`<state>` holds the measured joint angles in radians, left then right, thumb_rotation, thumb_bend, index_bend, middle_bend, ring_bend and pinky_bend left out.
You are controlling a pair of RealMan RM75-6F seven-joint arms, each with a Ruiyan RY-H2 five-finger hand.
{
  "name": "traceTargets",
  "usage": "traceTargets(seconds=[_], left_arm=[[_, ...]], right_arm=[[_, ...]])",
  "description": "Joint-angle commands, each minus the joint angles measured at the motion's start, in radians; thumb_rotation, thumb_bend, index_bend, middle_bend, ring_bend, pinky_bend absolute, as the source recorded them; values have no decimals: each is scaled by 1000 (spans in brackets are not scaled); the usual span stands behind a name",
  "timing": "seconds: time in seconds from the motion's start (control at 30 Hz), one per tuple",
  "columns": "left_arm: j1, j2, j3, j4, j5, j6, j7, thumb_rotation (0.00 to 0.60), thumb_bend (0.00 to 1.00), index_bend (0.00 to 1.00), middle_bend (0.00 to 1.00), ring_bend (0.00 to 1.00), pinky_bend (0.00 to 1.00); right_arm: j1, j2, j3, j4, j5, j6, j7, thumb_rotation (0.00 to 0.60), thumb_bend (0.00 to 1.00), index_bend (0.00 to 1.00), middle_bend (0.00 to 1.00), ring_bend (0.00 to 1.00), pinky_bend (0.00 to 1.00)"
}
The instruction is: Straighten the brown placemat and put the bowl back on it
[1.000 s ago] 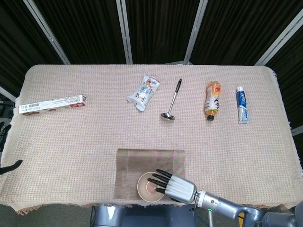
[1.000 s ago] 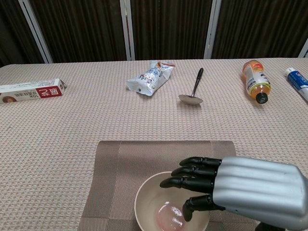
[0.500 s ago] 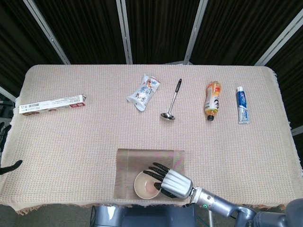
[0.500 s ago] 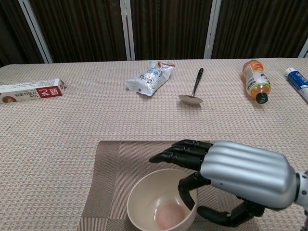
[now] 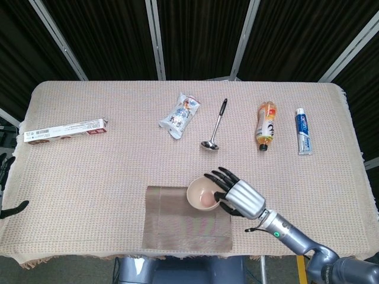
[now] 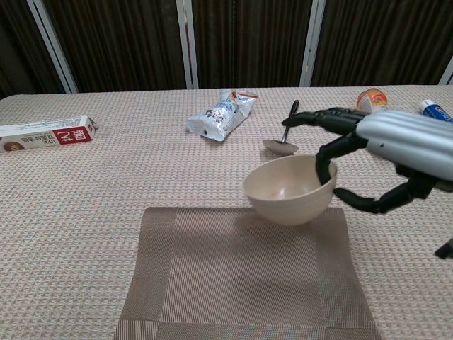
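Observation:
The brown placemat [image 5: 177, 225] [image 6: 241, 276] lies flat near the table's front edge, its sides roughly parallel to that edge. My right hand [image 5: 240, 197] [image 6: 396, 149] grips the beige bowl [image 5: 202, 193] [image 6: 289, 188] by its right rim, with fingers over the rim and the thumb under the wall. The bowl hangs tilted in the air above the mat's far right corner, clear of the mat. Only dark fingertips of my left hand [image 5: 9, 207] show at the far left table edge, spread apart and holding nothing.
Along the back of the table lie a red-and-white box [image 5: 64, 130] [image 6: 46, 133], a snack packet [image 5: 179, 115] [image 6: 221, 115], a ladle [image 5: 215, 125] [image 6: 285, 131], an orange bottle [image 5: 266, 125] [image 6: 371, 99] and a toothpaste tube [image 5: 303, 131] [image 6: 435, 110].
My right hand has lifted the bowl off the mat's front part and carried it up and away, toward the mat's far right corner. The left hand has stayed put.

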<state>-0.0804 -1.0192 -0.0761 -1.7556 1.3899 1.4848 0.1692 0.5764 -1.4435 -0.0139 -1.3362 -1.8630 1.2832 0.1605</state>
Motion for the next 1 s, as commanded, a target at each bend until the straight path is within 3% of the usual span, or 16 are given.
traceTargets(seconds=[0.03, 0.1, 0.23, 0.4, 0.63, 0.7, 0.77, 0.8, 0.83, 0.87, 1.0], left_arm=[[0, 0, 0, -3, 1, 1, 0, 600, 0, 0, 0, 0, 0], [1, 1, -1, -5, 3, 4, 1, 600, 0, 0, 0, 0, 0], [2, 3, 0, -12, 8, 9, 0, 600, 0, 0, 0, 0, 0], [2, 4, -2, -18, 10, 12, 0, 600, 0, 0, 0, 0, 0], [-1, 4, 2, -21, 20, 7, 1, 600, 0, 0, 0, 0, 0], [-1, 4, 4, -24, 24, 10, 3, 600, 0, 0, 0, 0, 0], [0, 4, 5, -27, 29, 11, 5, 600, 0, 0, 0, 0, 0], [0, 3, 6, -28, 31, 12, 7, 600, 0, 0, 0, 0, 0], [0, 3, 7, -29, 33, 12, 9, 600, 0, 0, 0, 0, 0], [-1, 2, 8, -30, 35, 12, 11, 600, 0, 0, 0, 0, 0], [-1, 1, 10, -30, 39, 11, 14, 600, 0, 0, 0, 0, 0]], right_arm=[[-20, 35, 25, 73, 55, 26, 32, 600, 473, 753, 0, 0, 0], [-32, 41, 29, 128, 89, 19, 45, 600, 474, 706, 0, 0, 0], [-61, 29, 22, 267, 159, -18, 97, 600, 475, 800, 0, 0, 0], [-107, -4, -1, 434, 193, -16, 171, 600, 474, 801, 0, 0, 0], [-154, -28, -12, 552, 238, -33, 236, 600, 474, 799, 0, 0, 0], [-162, -36, -17, 575, 237, -27, 253, 600, 440, 628, 0, 0, 0], [-169, -39, -25, 584, 234, -25, 263, 600, 272, 317, 0, 0, 0], [-172, -36, -33, 584, 230, -28, 263, 600, 137, 157, 0, 0, 0], [-176, -27, -41, 572, 228, -37, 259, 600, 44, 46, 0, 0, 0], [-178, -18, -43, 557, 230, -42, 254, 600, 8, 0, 0, 0, 0], [-201, 29, -28, 466, 247, 0, 212, 600, 0, 0, 0, 0, 0]])
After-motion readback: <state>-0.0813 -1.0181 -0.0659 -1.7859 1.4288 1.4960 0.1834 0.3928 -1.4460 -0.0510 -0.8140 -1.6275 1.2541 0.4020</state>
